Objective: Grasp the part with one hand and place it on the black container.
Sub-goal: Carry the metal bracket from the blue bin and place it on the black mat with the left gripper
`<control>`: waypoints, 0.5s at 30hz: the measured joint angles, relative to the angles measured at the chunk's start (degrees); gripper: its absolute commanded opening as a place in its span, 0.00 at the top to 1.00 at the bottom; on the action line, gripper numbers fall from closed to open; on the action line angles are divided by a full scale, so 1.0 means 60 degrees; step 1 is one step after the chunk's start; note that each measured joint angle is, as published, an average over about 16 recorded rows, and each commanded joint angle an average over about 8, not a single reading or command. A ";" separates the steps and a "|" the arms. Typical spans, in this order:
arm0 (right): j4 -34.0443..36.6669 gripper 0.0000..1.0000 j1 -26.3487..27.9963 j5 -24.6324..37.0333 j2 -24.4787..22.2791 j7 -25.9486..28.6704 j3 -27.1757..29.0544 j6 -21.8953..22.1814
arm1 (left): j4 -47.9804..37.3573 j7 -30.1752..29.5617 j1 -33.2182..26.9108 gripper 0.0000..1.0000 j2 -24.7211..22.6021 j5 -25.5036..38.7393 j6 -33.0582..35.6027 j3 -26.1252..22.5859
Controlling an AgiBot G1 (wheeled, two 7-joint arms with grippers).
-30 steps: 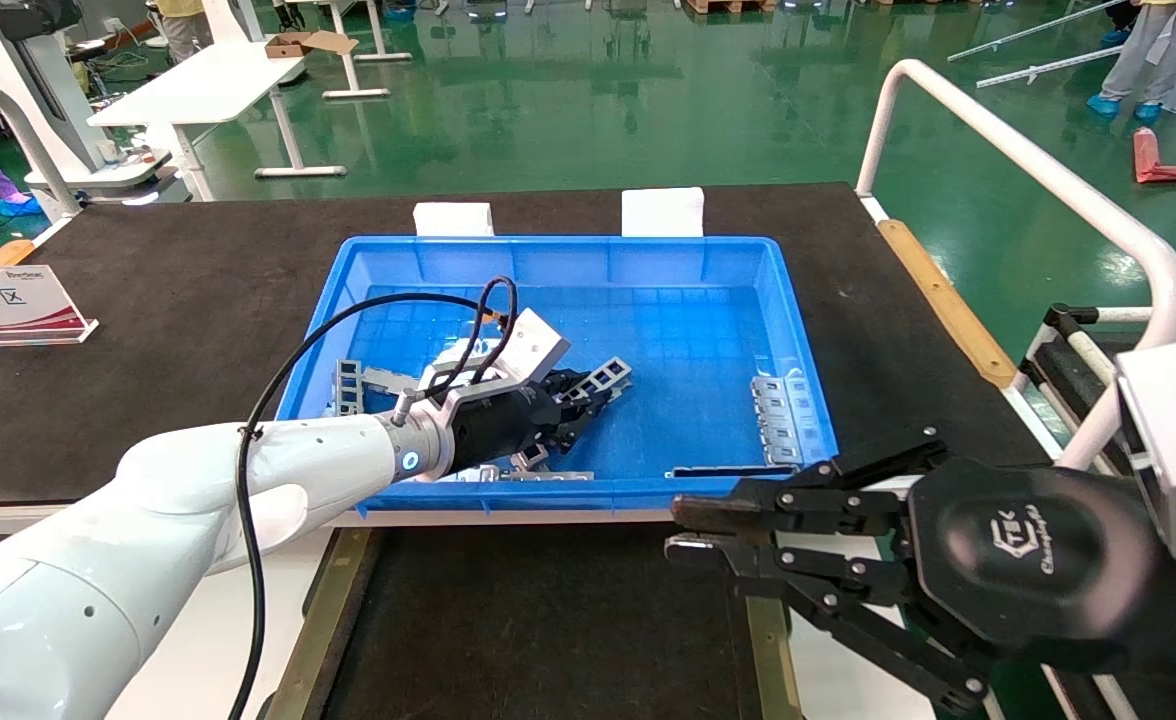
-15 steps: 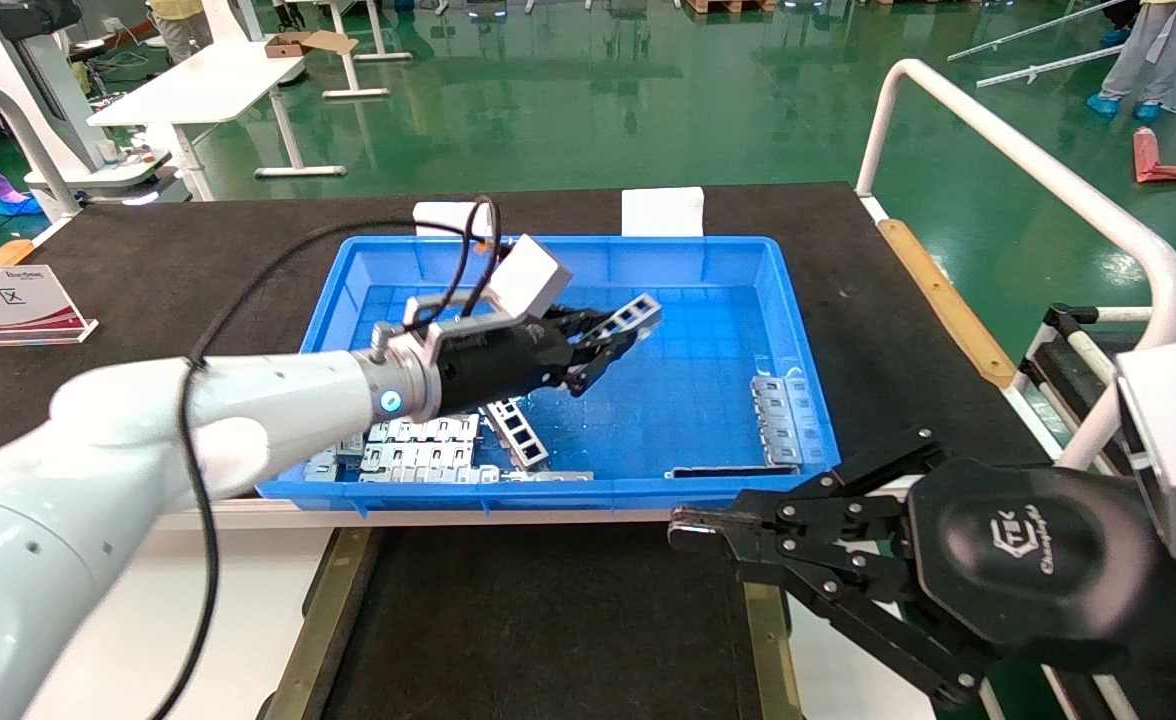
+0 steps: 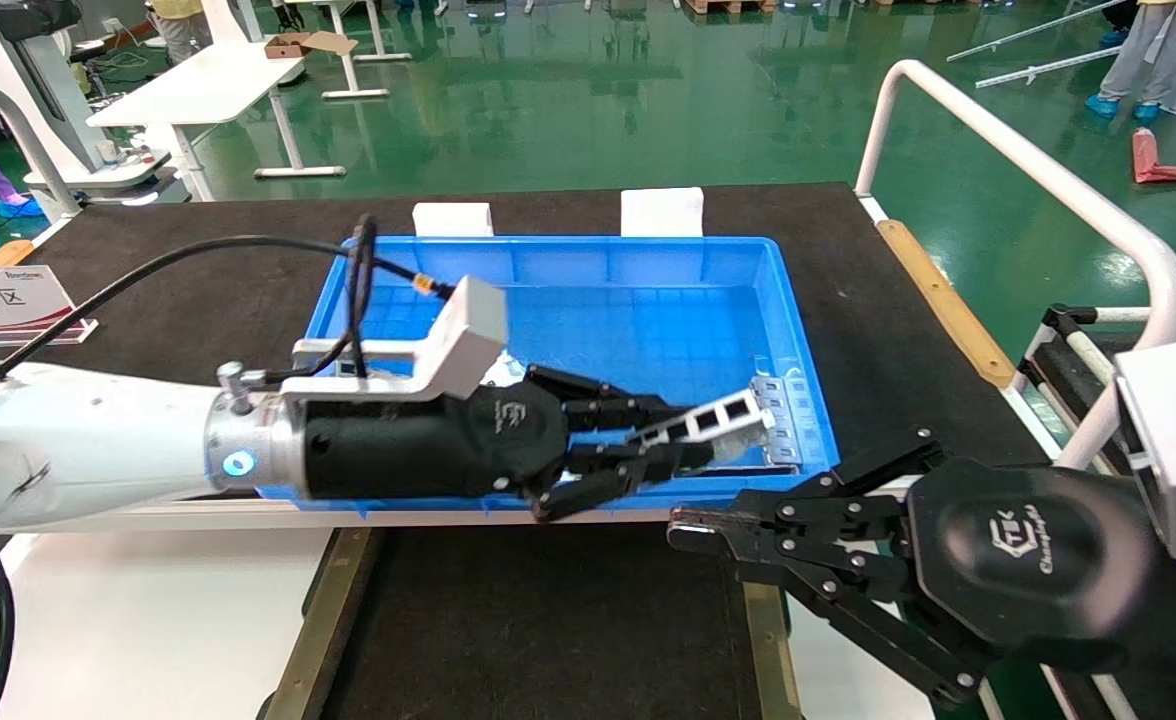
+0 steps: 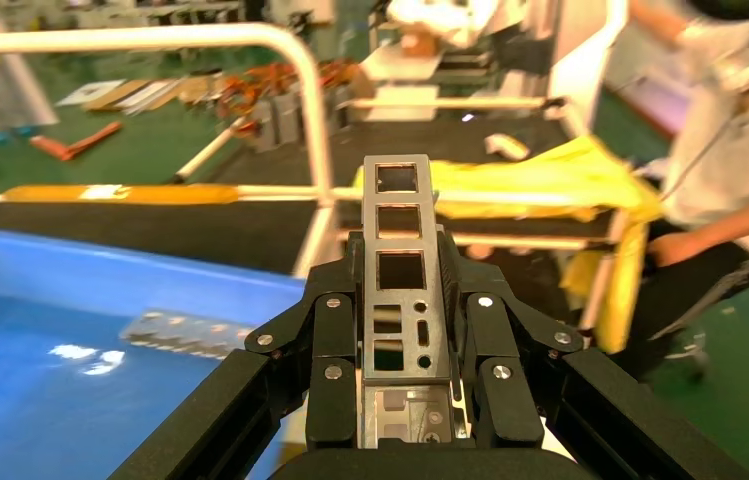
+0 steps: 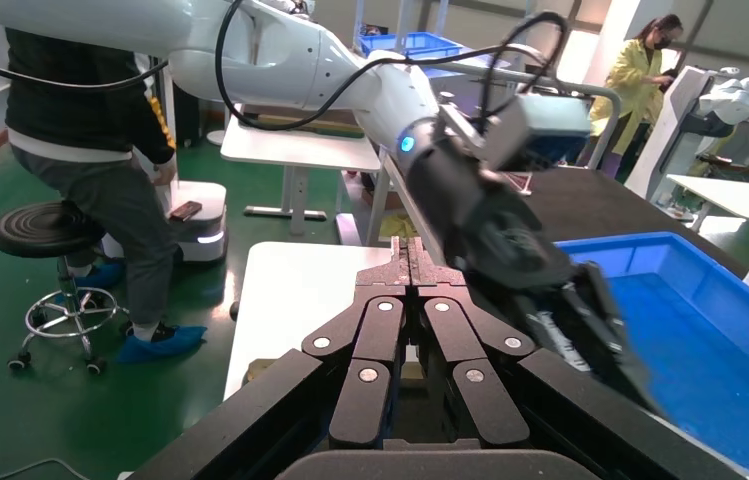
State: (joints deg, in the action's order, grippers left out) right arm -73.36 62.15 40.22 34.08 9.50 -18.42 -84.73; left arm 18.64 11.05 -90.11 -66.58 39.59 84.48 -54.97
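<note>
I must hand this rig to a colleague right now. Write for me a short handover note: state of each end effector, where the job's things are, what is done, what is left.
Left end effector: shut on the part, held in the air above the near right corner of the blue crate. The left wrist view shows the part clamped between the fingers, windowed end sticking out.
Right end effector: shut, empty, idle at the right edge of the black container.
Done: part picked out of the crate.
Left: carry it toward the robot over the crate's near wall, set it on the black container, release. More metal pieces remain in the crate.
</note>
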 measured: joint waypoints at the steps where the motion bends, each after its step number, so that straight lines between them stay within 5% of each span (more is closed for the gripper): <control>1: 0.0000 1.00 0.0000 0.0000 0.0000 0.0000 0.0000 0.0000 | 0.0047 -0.0022 0.0081 1.00 0.0082 -0.0048 0.0233 -0.0006; 8: 0.0000 1.00 0.0001 -0.0002 -0.0001 -0.0001 -0.0002 0.0001 | 0.0570 -0.0322 0.0973 1.00 0.0655 -0.0296 0.0872 -0.0118; 15: 0.0000 1.00 0.0001 -0.0003 -0.0002 -0.0002 -0.0005 0.0002 | 0.1540 -0.0686 0.2384 1.00 0.1261 -0.0447 0.0297 -0.0277</control>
State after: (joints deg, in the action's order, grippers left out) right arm -73.36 62.16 40.20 34.07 9.49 -18.45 -84.72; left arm 27.88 6.93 -75.80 -59.01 36.91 86.26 -56.63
